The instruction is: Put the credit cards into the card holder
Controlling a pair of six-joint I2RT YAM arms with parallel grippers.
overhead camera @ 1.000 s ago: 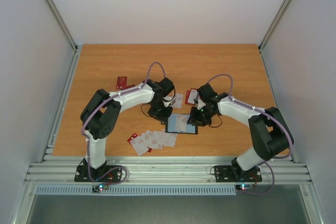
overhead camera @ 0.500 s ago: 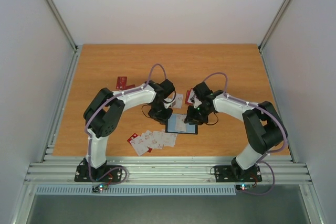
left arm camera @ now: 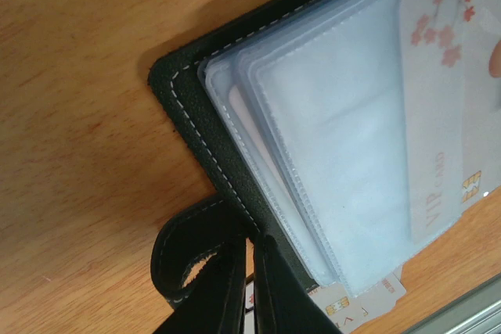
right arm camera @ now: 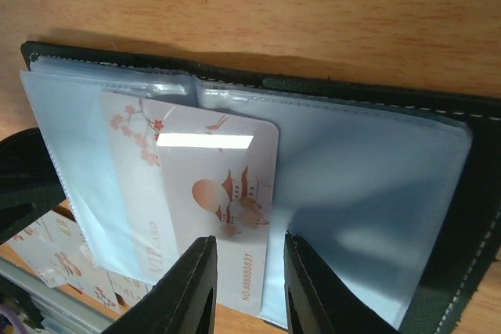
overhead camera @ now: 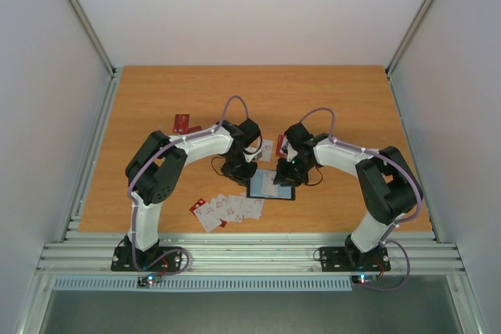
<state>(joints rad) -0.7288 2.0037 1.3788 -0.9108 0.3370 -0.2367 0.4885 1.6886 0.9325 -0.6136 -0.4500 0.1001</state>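
Your right hand [right arm camera: 249, 242] is the one at work. Its two fingers stand apart, one at each side of the right long edge of a white plastic card printed with a red pagoda [right arm camera: 223, 193], and I cannot tell if they press on that edge or only frame it. This card lies directly ahead of the hand, with its long axis in line with the fingers and pointing away toward the far edge of the small black folding card holder with pale blue-grey clear sleeves [overhead camera: 266, 190]. The holder is open flat on the orange wooden worktop [overhead camera: 344, 107] between the two arms. The card sits partly inside the left sleeve, the rest sticking out toward the middle fold, and is a little turned. Its left part, with red blossoms [right arm camera: 129, 158], sits inside the left sleeve.

In my judgement the coming move depends on one thing: the card, its left long edge already in the sleeve mouth, must be pushed further left. Your left hand [left arm camera: 252, 244] is at the opposite corner of the holder, fingers nearly together, and it seems to pinch the stitched cover edge. More loose white and red cards [overhead camera: 227, 210] lie fanned near the arm bases
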